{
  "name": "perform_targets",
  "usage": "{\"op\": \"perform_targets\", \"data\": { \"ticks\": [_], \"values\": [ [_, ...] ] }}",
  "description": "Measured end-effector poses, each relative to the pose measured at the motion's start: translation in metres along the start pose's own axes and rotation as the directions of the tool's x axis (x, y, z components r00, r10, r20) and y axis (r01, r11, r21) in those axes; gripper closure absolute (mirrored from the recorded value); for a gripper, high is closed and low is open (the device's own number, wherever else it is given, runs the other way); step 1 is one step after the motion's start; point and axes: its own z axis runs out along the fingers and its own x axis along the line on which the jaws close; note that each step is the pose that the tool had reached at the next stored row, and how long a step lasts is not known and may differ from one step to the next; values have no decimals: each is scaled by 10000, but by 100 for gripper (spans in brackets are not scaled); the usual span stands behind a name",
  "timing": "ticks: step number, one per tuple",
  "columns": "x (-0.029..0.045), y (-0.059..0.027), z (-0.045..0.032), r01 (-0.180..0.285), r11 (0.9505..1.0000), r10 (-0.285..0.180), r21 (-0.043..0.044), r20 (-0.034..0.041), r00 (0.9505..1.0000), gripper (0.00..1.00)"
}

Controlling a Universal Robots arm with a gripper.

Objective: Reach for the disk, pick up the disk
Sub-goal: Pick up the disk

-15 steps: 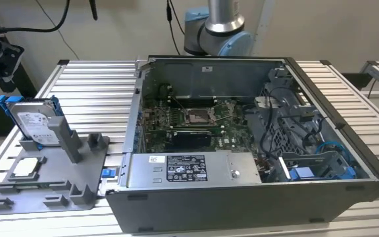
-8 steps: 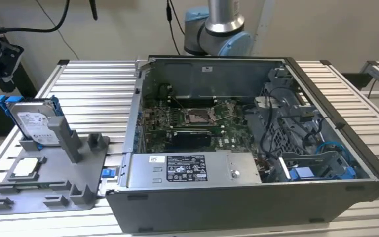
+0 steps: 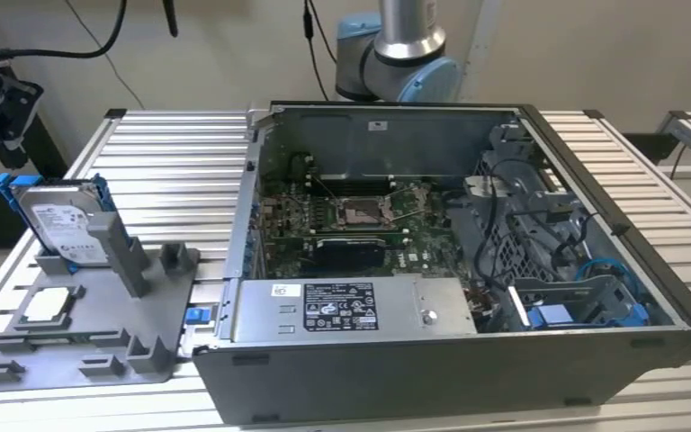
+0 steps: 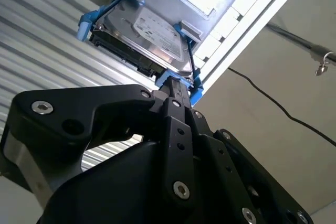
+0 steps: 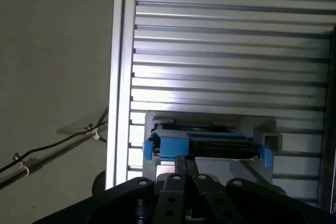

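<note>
Exterior view: disk [image 3: 64, 225] stands on edge in the grey rack [image 3: 141, 310] at the counter [image 3: 166, 153] corner, I guess so its top edge is grabbable. Tool [image 3: 7, 151] hangs just above, not touching. Second wrist view: jaws look pinched together, holding nothing. First wrist view: open slats beyond the disk.

The tabletop [image 3: 166, 148] is a bed of ribbed silver aluminium slats that run along its width, with dark caps at the two far corners. An open grey computer case [image 3: 442, 369] lies on its side on the slats. It covers the middle of the tabletop, leaves some slats showing in front and stops close to the edge on the exterior view's right. Just beside the case, at the near corner on the exterior view's left, a flat grey moulded holder [image 3: 94, 351] rests on the slats.
</note>
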Motion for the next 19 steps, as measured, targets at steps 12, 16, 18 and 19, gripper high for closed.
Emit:
{"op": "perform_targets", "data": {
  "ticks": [12,16,18,19],
  "values": [
    [4,0,1,1847,9828,-1847,-5,-69,9828,100],
    [5,0,1,2518,9678,-2518,-11,-95,9677,100],
    [5,0,1,2861,9582,-2861,-15,-108,9582,100],
    [4,0,1,3033,9529,-3033,-17,-114,9528,100]
  ]
}}
